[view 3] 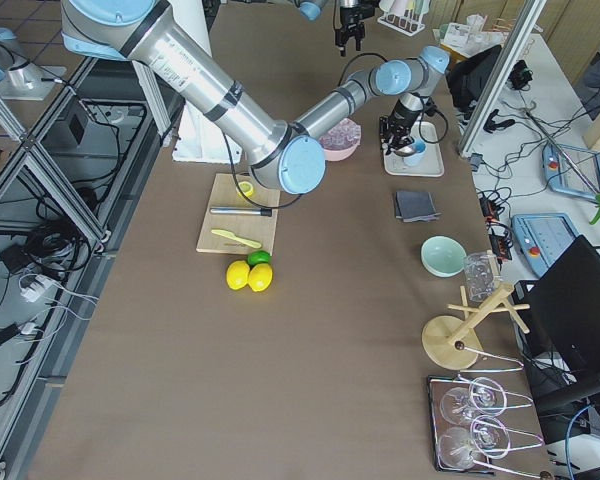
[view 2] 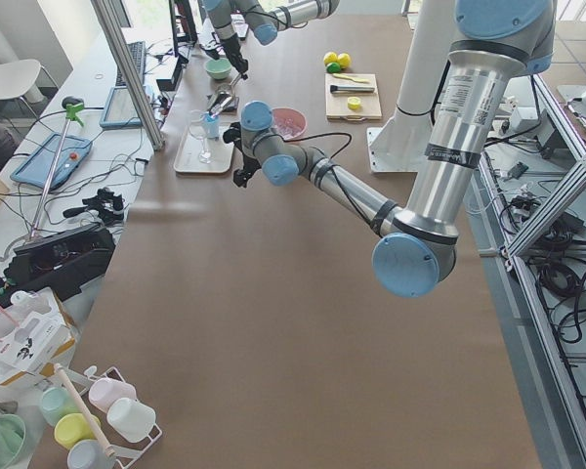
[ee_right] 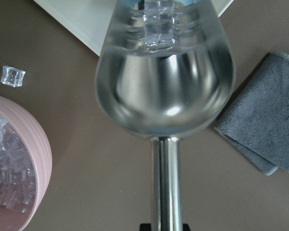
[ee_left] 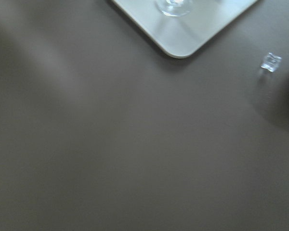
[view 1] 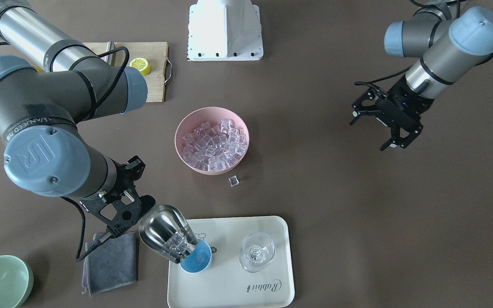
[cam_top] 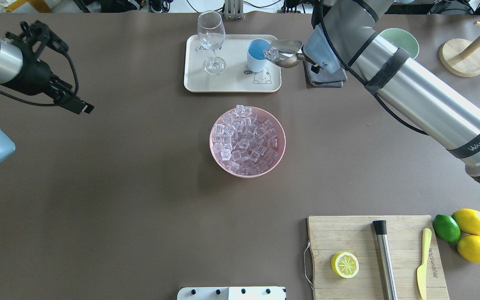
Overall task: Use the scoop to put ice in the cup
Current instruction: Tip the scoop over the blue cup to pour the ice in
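Observation:
My right gripper (view 1: 140, 210) is shut on the handle of the steel scoop (view 1: 165, 233). The scoop is tilted, with its mouth over the light-blue cup (view 1: 198, 259) on the white tray (view 1: 229, 286). Several ice cubes (view 1: 178, 245) sit at the scoop's mouth above the cup, also seen in the overhead view (cam_top: 271, 53) and the right wrist view (ee_right: 159, 24). The pink bowl (view 1: 212, 170) in mid-table is full of ice (view 1: 214, 143). One loose cube (view 1: 233, 181) lies on the table beside the bowl. My left gripper (view 1: 368, 134) is open and empty, far from the tray.
A clear stemmed glass (view 1: 257, 251) stands on the tray next to the cup. A grey cloth (view 1: 111, 261) and a pale green bowl (view 1: 0, 280) lie beyond the scoop. A cutting board (cam_top: 348, 233) holds a lemon half (cam_top: 344, 264), a steel rod (cam_top: 386, 258) and a knife.

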Robot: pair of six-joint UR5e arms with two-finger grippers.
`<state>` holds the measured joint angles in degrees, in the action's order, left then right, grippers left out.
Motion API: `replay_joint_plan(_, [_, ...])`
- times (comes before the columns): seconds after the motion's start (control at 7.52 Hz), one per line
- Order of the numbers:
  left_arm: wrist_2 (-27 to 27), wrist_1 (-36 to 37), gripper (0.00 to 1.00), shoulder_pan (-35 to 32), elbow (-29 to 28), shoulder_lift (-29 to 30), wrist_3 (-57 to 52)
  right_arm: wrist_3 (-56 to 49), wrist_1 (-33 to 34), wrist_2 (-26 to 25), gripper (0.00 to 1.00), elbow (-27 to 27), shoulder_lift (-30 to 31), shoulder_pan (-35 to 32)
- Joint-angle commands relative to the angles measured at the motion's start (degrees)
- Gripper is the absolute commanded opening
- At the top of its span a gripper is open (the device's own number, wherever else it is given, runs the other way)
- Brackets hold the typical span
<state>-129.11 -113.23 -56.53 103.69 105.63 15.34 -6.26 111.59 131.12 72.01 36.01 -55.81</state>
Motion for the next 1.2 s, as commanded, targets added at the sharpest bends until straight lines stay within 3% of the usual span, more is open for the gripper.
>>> replay_joint_plan(0.0, [0.08, 12.02, 0.98, -13.56, -0.24, -0.51, 4.35, -1.82, 3.81, -1.91, 0.00, -2.92, -3.22, 0.00])
replay_joint_plan(0.27, [0.17, 17.93, 0.98, -21.49, -1.55, -1.29, 4.35, -3.05, 6.09, -2.88, 0.00, -3.02, -4.28, 0.00])
replay_joint_plan(0.53, [0.00, 18.66, 0.99, -28.69, -5.50, -4.80, 3.47, -3.06, 6.71, -2.80, 0.00, -2.94, -5.07, -0.17])
replay_joint_plan(0.66, [0.26, 18.66, 0.99, -29.33, -7.86, -5.60, 3.21, -3.06, 8.11, -2.10, 0.00, -0.06, -4.29, -1.39])
replay_joint_plan(0.8, [0.43, 18.57, 0.99, -31.25, -11.89, -5.52, 2.77, -2.80, 9.60, -0.88, 0.00, 5.36, -1.32, -3.32])
replay_joint_plan(1.06, [0.52, 18.48, 0.99, -30.49, -19.01, -4.04, -7.03, -0.70, 9.79, 0.19, 0.00, 22.46, 12.43, -6.22])
